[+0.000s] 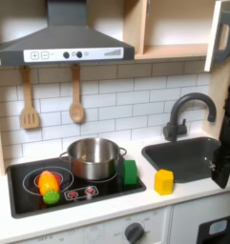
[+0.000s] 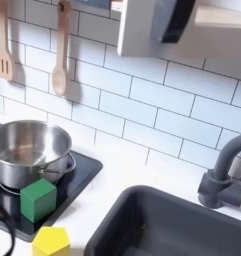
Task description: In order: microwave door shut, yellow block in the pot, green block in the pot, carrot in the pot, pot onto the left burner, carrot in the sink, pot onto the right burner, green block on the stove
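pot (image 1: 94, 157) on stove (image 1: 26, 200), green block (image 1: 131, 172) beside | yellow block (image 1: 163, 181) on bench | my tool (image 1: 224, 164) over sink (image 1: 183, 157), grip unclear

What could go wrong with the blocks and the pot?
1. The yellow block sits on the counter right beside the sink. A clumsy nudge might knock it into the basin.
2. The green block stands close to the pot, so reaching for either could topple the block.
3. The microwave door looks open up above, where the arm might bump it.
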You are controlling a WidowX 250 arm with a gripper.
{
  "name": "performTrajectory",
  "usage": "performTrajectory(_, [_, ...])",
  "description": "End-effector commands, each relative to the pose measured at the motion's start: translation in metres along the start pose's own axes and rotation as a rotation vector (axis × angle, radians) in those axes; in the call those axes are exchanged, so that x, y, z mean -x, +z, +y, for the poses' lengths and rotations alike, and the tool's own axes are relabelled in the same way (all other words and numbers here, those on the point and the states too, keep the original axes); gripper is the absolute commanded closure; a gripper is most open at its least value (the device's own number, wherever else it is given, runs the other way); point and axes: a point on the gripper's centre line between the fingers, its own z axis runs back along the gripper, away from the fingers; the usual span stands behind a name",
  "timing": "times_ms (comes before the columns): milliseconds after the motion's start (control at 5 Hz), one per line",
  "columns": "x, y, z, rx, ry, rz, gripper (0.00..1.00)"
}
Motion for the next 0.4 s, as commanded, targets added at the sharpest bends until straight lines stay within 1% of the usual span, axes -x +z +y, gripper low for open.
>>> performTrajectory(0, [0.0000, 0.0000, 0.0000, 0.000, 0.000, 0.000, 0.00])
performTrajectory(200, [-0.0054, -0.0016, 0.0026, 0.017, 0.016, -0.001, 0.00])
